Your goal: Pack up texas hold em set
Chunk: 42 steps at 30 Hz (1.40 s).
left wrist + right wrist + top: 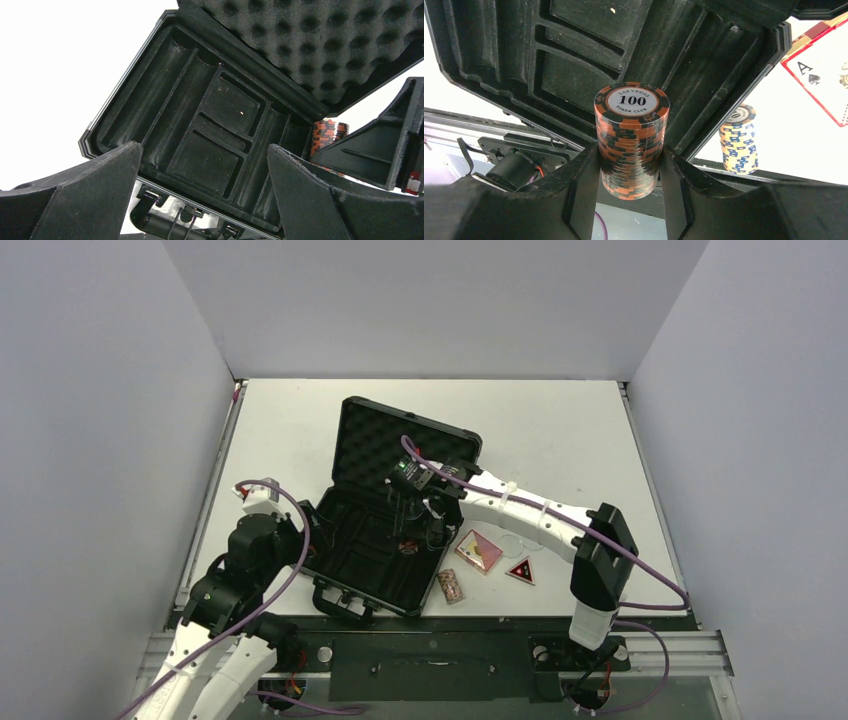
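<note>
Clamping the probably heavy, slip-prone chip roll [631, 135] at its middle, the right gripper [630, 165] is holding it over the open case [574, 65] while the left gripper [202, 147] is hanging spread wide nearby.

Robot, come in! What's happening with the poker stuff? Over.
Right gripper shut on orange chip roll over open case. Left gripper open, empty. Nothing blocking.
</note>
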Available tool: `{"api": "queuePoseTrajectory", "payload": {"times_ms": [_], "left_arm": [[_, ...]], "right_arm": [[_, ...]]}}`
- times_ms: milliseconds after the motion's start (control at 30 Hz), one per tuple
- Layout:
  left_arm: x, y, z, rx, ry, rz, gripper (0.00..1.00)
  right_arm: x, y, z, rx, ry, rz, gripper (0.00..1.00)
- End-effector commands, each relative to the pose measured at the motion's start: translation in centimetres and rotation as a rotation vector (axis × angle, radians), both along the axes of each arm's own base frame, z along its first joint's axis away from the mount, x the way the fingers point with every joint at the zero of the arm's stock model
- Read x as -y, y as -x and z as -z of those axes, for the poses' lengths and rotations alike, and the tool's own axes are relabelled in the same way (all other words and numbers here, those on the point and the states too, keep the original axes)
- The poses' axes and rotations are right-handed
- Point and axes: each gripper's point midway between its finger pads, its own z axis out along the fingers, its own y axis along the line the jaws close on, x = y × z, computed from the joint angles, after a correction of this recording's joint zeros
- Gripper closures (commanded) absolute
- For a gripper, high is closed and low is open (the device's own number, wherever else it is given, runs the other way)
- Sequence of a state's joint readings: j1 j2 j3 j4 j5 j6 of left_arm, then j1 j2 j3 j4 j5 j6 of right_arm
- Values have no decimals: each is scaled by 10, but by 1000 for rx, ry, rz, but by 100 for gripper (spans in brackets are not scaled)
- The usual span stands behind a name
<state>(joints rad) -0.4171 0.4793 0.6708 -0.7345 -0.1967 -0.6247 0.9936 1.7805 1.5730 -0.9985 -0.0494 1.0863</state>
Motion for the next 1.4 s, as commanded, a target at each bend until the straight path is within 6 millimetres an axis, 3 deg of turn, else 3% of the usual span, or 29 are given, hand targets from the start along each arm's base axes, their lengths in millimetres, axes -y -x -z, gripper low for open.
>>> {"api": "queuePoseTrajectory", "payload": {"times_ms": [0, 600, 733, 1000, 1167, 1367], "left_arm": [[1, -2, -10, 25, 12, -1, 4], [1, -1, -9, 25, 9, 9, 4], [3, 0, -9, 29, 11, 19, 4], [0, -1, -12, 50, 9, 10, 4], [0, -1, -12, 50, 9, 8, 4], [-1, -1, -12, 52, 8, 8, 4]], "right_arm": [[-11, -6, -7, -7, -91, 57, 100], [7, -11, 31, -91, -24, 180, 95], [9, -14, 34, -94, -23, 194, 83], [15, -15, 53, -137, -14, 230, 83], [19, -16, 58, -144, 0, 250, 82], [22, -22, 56, -124, -14, 272, 73]]}}
